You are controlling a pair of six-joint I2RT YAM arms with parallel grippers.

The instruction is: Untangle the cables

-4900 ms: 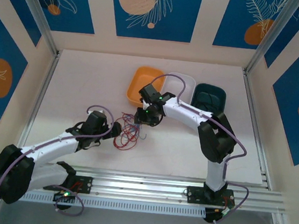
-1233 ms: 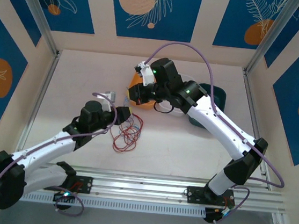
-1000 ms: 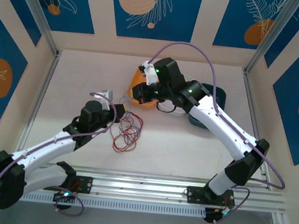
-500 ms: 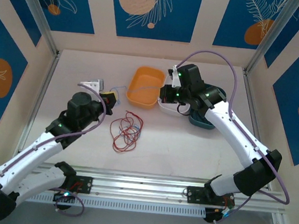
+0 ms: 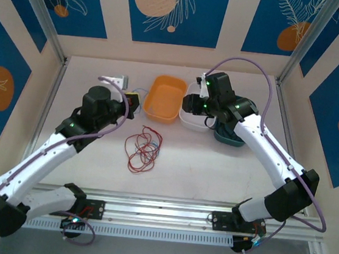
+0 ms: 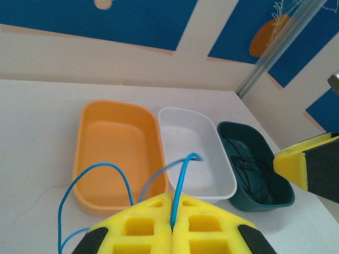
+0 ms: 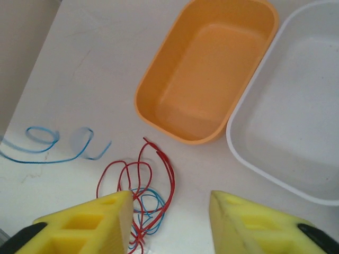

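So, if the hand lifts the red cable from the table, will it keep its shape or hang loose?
Probably floppy: the red cable lies in loose, uneven loops, so it should sag when lifted. It looks thread-thin, so likely very light. A blue cable runs through its loops and may come up with it.

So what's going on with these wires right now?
The left gripper is shut on a thin blue wire, held near the empty orange plastic tray. The right gripper hangs open by the white plastic tray; a loose red-and-blue wire tangle lies on the table. A black wire already lies in the dark teal bin.
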